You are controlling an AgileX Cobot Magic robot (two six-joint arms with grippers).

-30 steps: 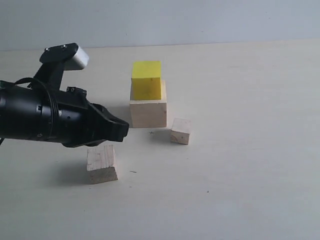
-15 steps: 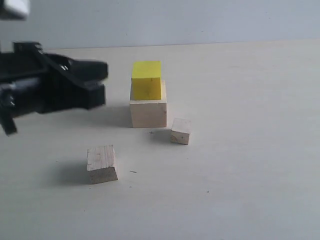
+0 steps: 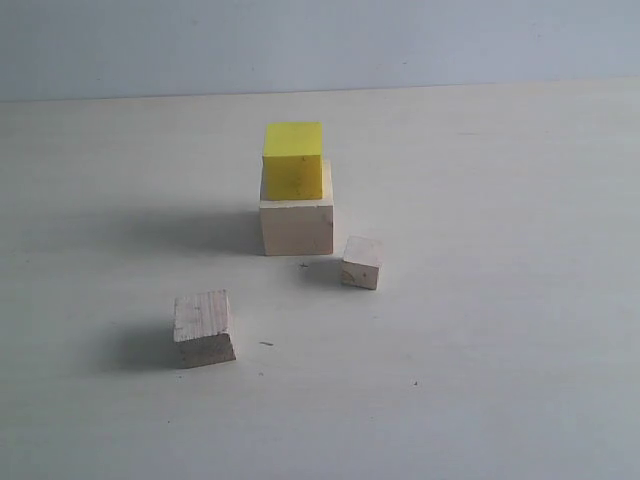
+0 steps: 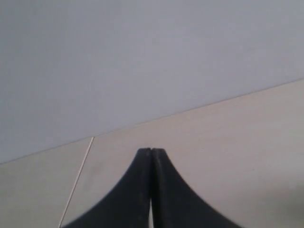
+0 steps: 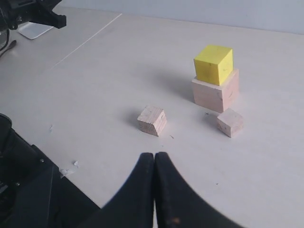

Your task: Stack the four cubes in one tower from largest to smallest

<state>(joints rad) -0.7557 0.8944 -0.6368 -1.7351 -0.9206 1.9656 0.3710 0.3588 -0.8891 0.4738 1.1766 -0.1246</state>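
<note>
The left gripper (image 4: 151, 151) is shown by its wrist camera with its two black fingers pressed flat together and nothing held between them. It is raised and pointed across the table (image 3: 500, 350) toward the line where the wall (image 3: 320, 45) begins. The right gripper (image 5: 155, 155) is likewise closed and empty, with its fingertips meeting. It is held above the table and aimed toward the cubes, well apart from all of them. A black arm part (image 5: 33, 14) is seen at the far side of the table in the right wrist view.

The table is a pale, matte, cream-coloured surface, and a thin straight seam (image 4: 78, 180) is drawn across it. A few small dark specks are scattered on it. Behind it, a plain grey-blue wall is seen.

The yellow cube (image 3: 293, 160) is set on top of the large wooden cube (image 3: 297, 225), resting toward the left of its top face, so that a two-level stack is formed. The small wooden cube (image 3: 361, 262) is placed on the table just beside the stack, at its front right corner but apart from it. The medium wooden cube (image 3: 203, 328) is left on the table well apart from the stack, nearer the exterior camera and to the left, and it is turned slightly askew of the others
</note>
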